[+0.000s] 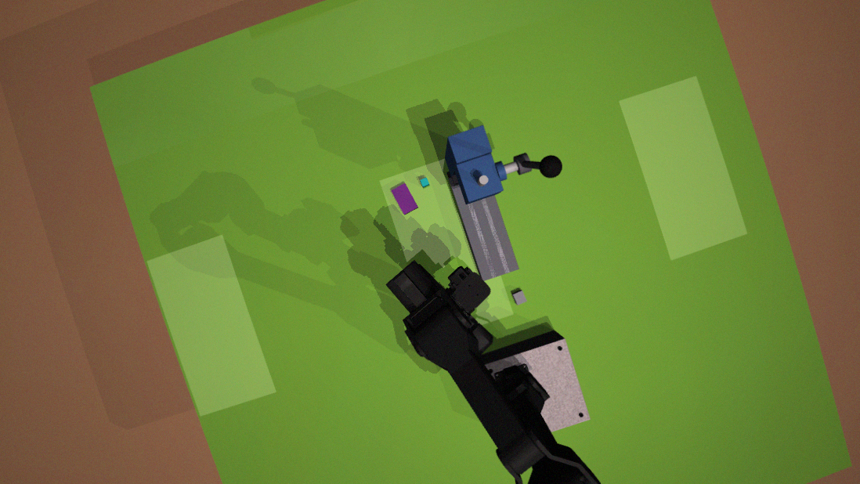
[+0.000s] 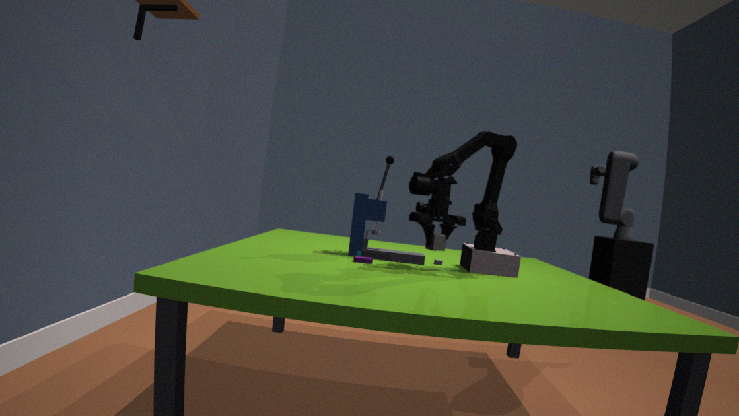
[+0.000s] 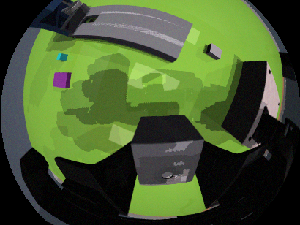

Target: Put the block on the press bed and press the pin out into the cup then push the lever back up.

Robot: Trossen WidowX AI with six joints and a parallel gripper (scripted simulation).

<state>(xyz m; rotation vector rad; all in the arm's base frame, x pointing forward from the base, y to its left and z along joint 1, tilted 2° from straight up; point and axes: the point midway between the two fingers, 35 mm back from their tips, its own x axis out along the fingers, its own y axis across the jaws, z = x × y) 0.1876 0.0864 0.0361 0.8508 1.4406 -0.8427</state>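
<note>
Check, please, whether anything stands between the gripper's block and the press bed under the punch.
Nothing visible stands between the block and the bed; the purple block lies off to one side.

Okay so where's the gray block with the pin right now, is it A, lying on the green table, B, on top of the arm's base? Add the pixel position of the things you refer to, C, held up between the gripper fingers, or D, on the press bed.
C: the block [image 2: 438,242] [image 3: 167,161] is pinched between the gripper's fingers [image 2: 427,238], with the table top [image 2: 413,304] [image 3: 154,89] showing below it.
</note>
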